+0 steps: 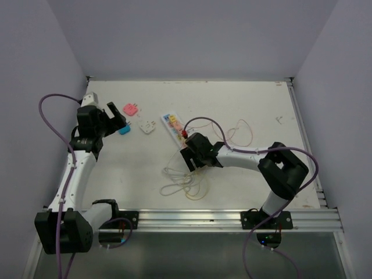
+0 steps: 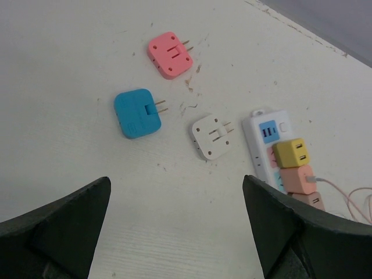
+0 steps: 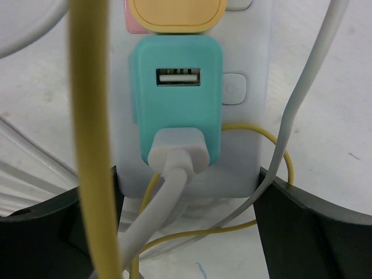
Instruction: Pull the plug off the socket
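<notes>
Duly noted socket (image 1: pixel 173 128) on desk (image 1: pixel 261 104), teal plug (image 3: pixel 174 104) seated at near end. Found right pincer (image 3: pixel 186 229) clamped wide on that end, left pincer (image 2: pixel 174 229) wide too (idle over loose plugs (image 2: pixel 136 113)). Feared snagging the yellow cable (image 3: pixel 90 116), or lifting the held socket with the plug.

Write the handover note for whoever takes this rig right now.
Left pincer: open, empty, near the loose pink plug, blue plug and white plug.
Right pincer: closed on the socket's near end, facing the teal plug.
Done: socket gripped; teal plug, yellow plug and peach plug sit in the socket.
Left to do: close on the teal plug and pull it off, probably bracing the socket.
</notes>
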Robot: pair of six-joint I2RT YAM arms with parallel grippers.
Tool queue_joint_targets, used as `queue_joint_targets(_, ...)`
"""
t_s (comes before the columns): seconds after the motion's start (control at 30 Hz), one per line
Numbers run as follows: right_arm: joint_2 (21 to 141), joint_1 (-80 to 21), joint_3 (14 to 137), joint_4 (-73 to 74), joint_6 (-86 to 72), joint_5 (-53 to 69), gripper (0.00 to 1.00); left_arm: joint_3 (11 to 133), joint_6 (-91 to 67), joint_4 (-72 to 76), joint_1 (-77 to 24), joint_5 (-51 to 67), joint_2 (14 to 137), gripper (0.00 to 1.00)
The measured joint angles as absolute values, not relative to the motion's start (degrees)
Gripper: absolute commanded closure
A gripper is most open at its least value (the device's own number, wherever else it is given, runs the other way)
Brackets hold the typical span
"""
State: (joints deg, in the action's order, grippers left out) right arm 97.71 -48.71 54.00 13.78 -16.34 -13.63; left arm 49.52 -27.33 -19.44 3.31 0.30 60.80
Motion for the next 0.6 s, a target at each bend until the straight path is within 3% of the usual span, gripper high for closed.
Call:
queue_joint_targets(0.27, 102.28, -60.03, 59.75, 15.86, -12.29, -15.00, 1.00, 49.71, -27.03, -20.99, 3.31, 2.81, 61.21, 0.02)
queue_joint_targets(0.6, 105.12, -63.24, 63.79, 18.94, -11.94, -18.96, 1.00, 50.13, -37.54, -23.59, 0.69, 0.73, 65.82, 0.07)
